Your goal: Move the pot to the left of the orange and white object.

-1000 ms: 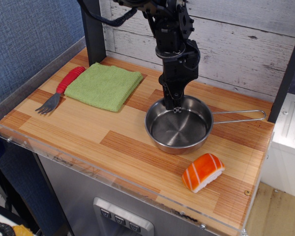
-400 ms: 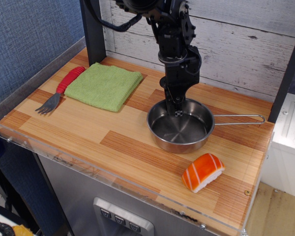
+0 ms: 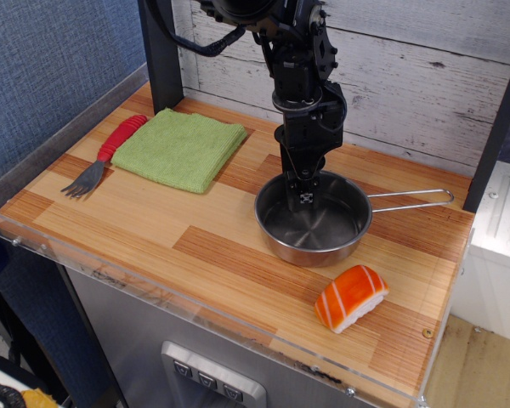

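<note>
Stainless steel, round and shiny, the pot point(image 3: 313, 219) sits on the wooden counter point(image 3: 153, 229) right of the middle, with its thin wire handle pointing to 3 o'clock. From above, the black end effector point(image 3: 303, 189) reaches down at the far rim of the pot and its fingers look closed narrowly on that rim, one inside the wall. The orange and white object point(image 3: 350, 297) lies at 5 o'clock from the pot, near but apart, while a green cloth point(image 3: 179, 148) and a red-handled fork point(image 3: 104, 156) lie at 10 o'clock from it.
</note>
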Robot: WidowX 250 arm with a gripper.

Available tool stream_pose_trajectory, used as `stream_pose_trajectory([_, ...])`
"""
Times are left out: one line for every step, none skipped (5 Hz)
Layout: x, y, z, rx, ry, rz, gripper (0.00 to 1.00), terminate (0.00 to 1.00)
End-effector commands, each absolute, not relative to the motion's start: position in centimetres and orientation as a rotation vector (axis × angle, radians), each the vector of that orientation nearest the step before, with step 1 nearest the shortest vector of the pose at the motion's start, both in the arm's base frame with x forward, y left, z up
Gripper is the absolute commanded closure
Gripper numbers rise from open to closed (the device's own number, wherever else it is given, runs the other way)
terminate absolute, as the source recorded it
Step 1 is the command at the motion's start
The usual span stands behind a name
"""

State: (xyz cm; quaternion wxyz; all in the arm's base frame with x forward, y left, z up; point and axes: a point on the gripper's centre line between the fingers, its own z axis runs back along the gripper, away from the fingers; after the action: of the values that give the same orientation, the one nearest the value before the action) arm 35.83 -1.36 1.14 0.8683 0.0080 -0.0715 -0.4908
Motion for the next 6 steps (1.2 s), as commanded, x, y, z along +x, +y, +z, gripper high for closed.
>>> stream_pose_trajectory([35.3,-1.0,5.1,0.061,-0.275,-1.076,0.0,0.0])
stream_pose_trajectory([35.5,-0.7,7.8,0.094,-0.362,-1.085,0.0,0.0])
stream_pose_trajectory([35.7,-0.8,10.1,0.09,-0.424,-1.087,0.0,0.0])
stream_pose_trajectory([35.5,-0.1,12.8,0.102,-0.456,-1.069,0.0,0.0])
stream_pose_trajectory([34.7,1.4,14.6,0.114,-0.469,-1.036,0.0,0.0])
stream_pose_trajectory([33.8,2.5,16.5,0.149,-0.506,-1.045,0.0,0.0])
